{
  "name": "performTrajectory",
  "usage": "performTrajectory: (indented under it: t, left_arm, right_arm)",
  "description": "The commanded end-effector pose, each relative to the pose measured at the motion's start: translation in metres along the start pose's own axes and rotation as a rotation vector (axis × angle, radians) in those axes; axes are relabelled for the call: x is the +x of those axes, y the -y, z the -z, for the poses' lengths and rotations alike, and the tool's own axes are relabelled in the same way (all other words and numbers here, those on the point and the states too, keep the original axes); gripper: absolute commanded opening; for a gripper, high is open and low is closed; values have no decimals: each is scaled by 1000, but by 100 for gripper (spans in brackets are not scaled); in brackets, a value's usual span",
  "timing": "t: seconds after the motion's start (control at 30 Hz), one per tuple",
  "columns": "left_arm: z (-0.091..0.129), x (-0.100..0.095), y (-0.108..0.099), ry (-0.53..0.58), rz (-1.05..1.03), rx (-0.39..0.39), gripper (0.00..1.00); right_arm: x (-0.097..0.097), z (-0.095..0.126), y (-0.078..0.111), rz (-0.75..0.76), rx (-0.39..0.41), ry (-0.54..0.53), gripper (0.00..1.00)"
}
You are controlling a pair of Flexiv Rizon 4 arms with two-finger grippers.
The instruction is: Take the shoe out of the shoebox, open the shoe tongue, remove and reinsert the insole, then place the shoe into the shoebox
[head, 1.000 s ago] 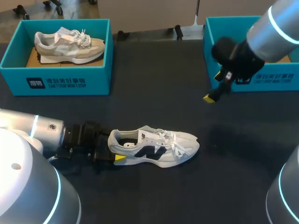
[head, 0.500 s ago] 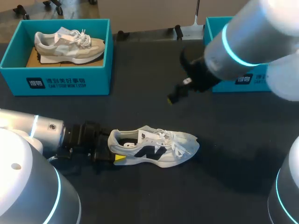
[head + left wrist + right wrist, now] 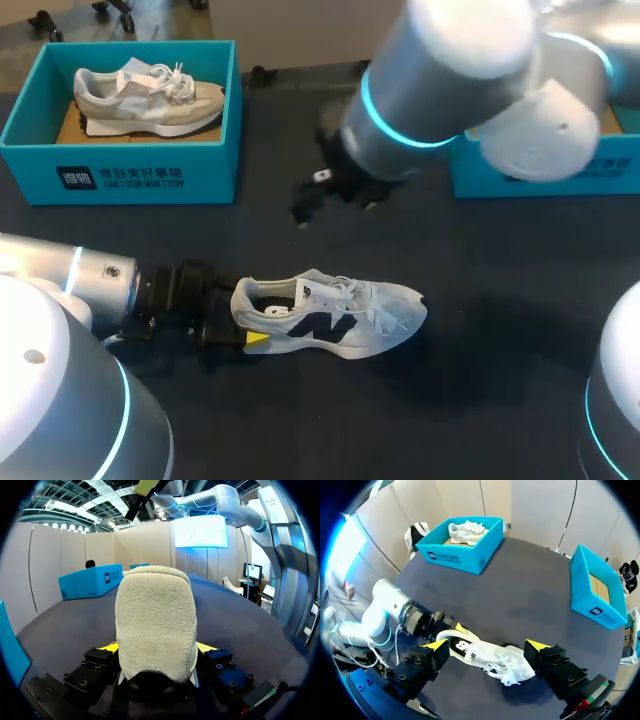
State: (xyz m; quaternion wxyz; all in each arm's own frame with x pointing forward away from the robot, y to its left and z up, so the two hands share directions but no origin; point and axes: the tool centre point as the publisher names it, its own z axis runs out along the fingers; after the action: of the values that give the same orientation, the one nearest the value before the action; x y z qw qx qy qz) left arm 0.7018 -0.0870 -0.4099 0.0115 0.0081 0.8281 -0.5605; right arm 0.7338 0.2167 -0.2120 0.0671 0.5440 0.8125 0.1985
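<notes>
The white shoe (image 3: 335, 315) with dark side marking lies on its sole on the dark table, toe to the right. My left gripper (image 3: 245, 322) is at its heel. In the left wrist view the grey heel (image 3: 156, 620) fills the space between the fingers, both yellow tips pressed to its sides, so my left gripper (image 3: 157, 649) is shut on it. My right gripper (image 3: 325, 200) hangs above the table, behind the shoe. Seen from the right wrist, my right gripper (image 3: 487, 646) stands wide open high over the shoe (image 3: 487, 657), holding nothing.
A teal shoebox (image 3: 130, 175) at the back left holds a beige shoe (image 3: 150, 98). A second teal shoebox (image 3: 597, 587), empty, stands at the back right, largely hidden behind my right arm in the head view.
My right arm has swung left from beside the right shoebox to above the middle of the table, still open. The left gripper and the shoe have not moved.
</notes>
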Motion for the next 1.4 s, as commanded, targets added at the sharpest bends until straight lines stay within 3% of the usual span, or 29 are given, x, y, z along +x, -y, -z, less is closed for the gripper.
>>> performTrajectory:
  t: [0.03,0.67,0.93,1.17,1.4]
  left_arm:
    - [-1,0,-1,-2,1,-2,0]
    - [-1,0,-1,-2,1,-2,0]
    - [-1,0,-1,-2,1,-2,0]
    - [-1,0,-1,-2,1,-2,0]
    - [-1,0,-1,-2,1,-2,0]
  right_arm:
    - [23,-22,0,-5,17,170,100]
    - [23,-22,0,-5,17,170,100]
    - [24,-19,10,-160,23,241,100]
    - [27,-24,19,-225,18,241,100]
    - [39,-23,22,-274,86,277,100]
